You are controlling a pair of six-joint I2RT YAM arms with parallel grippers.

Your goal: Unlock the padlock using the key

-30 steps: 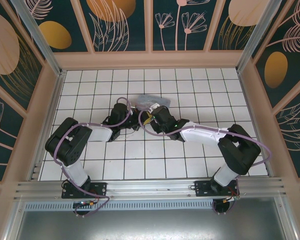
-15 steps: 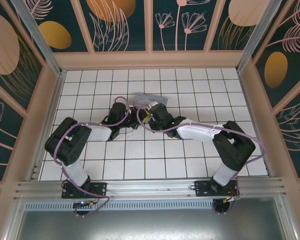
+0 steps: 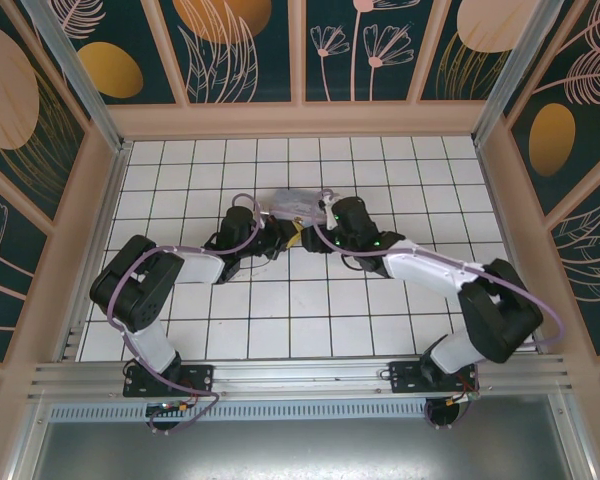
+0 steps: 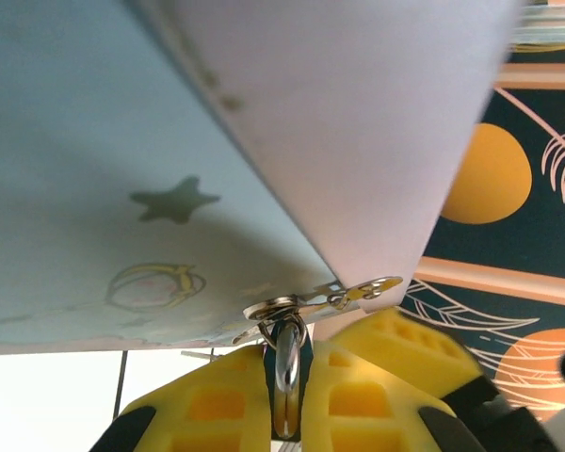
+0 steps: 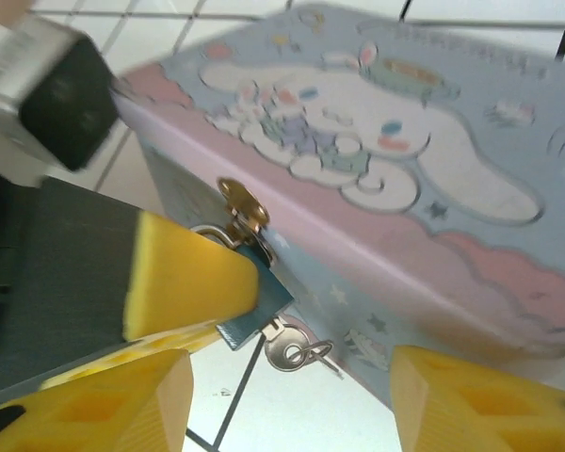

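Padlock (image 5: 262, 299) hangs at the front of the tin (image 5: 377, 188), clamped in my left gripper (image 4: 287, 369); the key (image 5: 290, 353) juts down from its lower end, head between the spread fingers of my right gripper (image 5: 290, 381), the hand I judge placed to turn it.

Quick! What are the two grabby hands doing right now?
Left gripper: shut on the padlock.
Right gripper: open, holding nothing; the key sits in the padlock.

Cartoon tin box (image 5: 386, 151), white tiled floor (image 3: 280, 310)
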